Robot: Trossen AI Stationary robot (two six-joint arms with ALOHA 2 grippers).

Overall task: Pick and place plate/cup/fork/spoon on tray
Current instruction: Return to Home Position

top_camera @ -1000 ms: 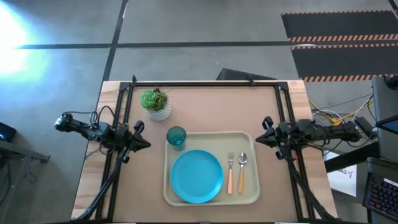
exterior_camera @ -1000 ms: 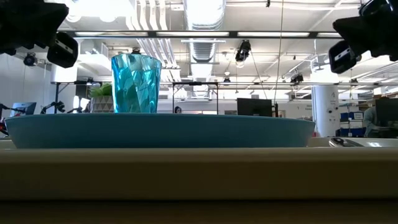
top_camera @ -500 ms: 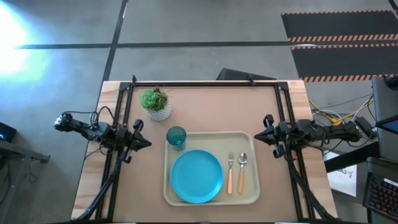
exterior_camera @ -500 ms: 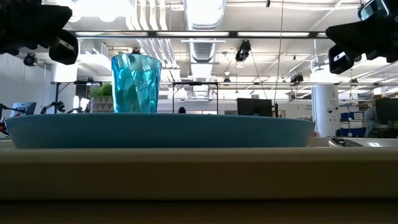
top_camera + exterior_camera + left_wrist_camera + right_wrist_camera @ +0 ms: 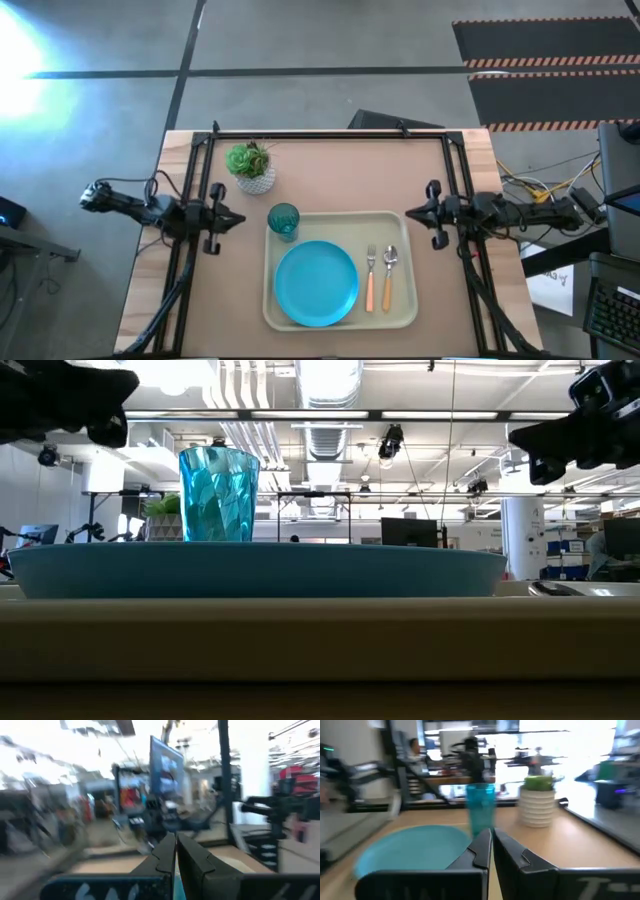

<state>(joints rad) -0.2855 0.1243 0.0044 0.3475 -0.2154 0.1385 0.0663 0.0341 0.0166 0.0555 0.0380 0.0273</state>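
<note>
Left gripper (image 5: 240, 218), high view: held off the tray's left side, pointing toward the cup; fingers (image 5: 165, 855) pressed together w/ nothing between them, per left wrist view.

Potted plant (image 5: 251, 166): white pot, on bare table just beyond the cup, away from both grippers.

Cup (image 5: 283, 220): upright in the tray corner nearest the left gripper, just in front of its tips; not touched. Low view shows it standing behind the plate rim (image 5: 219, 494).

Tray (image 5: 405, 317): lies between the two grippers, flat on table; carries all 4 task items.

Plate (image 5: 316, 283): flat on tray, closer to left gripper than to right, next to cup; whether they touch can't be told.

Fork (image 5: 370, 277) & spoon (image 5: 389, 274): side by side on tray, handles parallel, fork on plate side, spoon on the side nearer the right gripper; apart from plate.

Right gripper (image 5: 408, 214): held off tray's right side, tips near tray's corner, pointing inward; fingers (image 5: 481, 851) closed on each other, empty, per right wrist view.
</note>
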